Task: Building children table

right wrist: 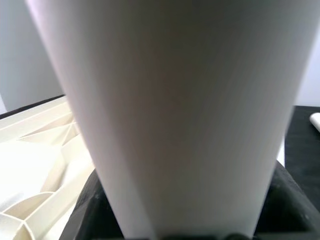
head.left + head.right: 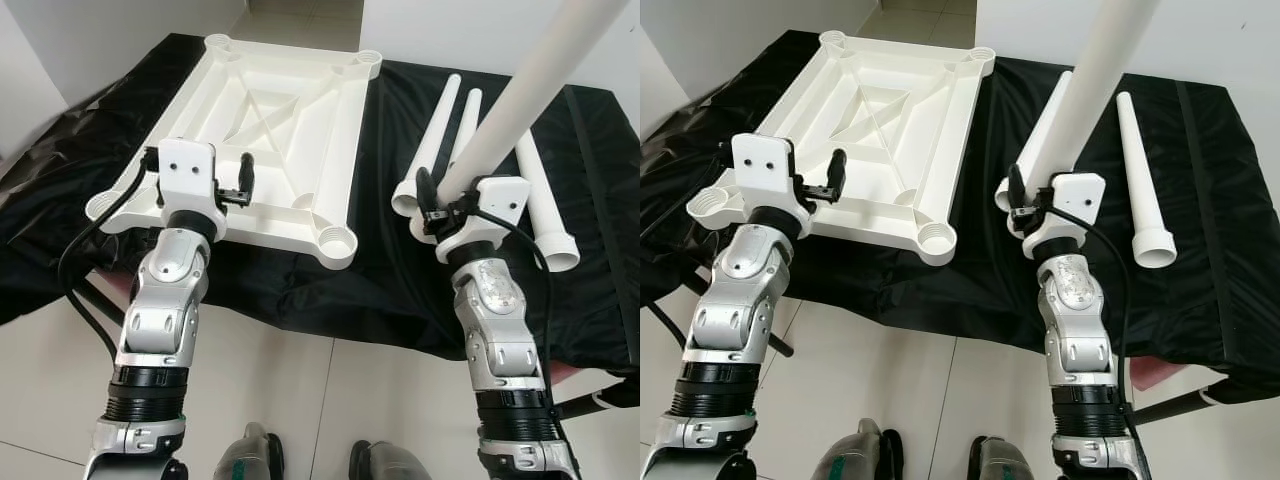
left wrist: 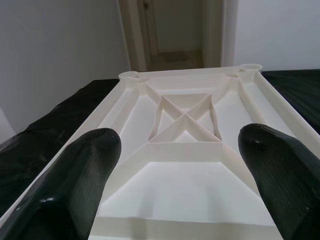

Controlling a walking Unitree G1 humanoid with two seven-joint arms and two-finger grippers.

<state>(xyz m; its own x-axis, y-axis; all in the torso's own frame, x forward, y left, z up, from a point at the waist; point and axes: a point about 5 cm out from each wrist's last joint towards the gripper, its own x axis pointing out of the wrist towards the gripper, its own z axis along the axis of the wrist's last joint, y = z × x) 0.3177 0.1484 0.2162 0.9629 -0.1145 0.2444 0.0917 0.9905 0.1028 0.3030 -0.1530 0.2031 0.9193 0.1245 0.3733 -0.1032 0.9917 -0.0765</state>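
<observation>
A white children's tabletop (image 2: 280, 110) lies upside down on a black cloth, its ribs and corner sockets facing up. My left gripper (image 2: 245, 178) hovers over its near edge, open and holding nothing; in the left wrist view its fingers (image 3: 85, 170) frame the ribbed underside (image 3: 185, 125). My right gripper (image 2: 440, 205) is shut on a white table leg (image 2: 520, 90), which rises tilted up and to the right. That leg (image 1: 190, 100) is close up in the right wrist view. The nearest corner socket (image 2: 338, 240) lies left of this gripper. Three more legs (image 2: 430, 145) (image 2: 468, 115) (image 2: 1140, 170) lie on the cloth.
The black cloth (image 2: 400, 280) covers a low surface and hangs over its front edge. White walls and a doorway (image 3: 175, 30) stand behind. Tiled floor (image 2: 330, 400) and my feet are below. A red object (image 2: 580, 375) sits under the right corner.
</observation>
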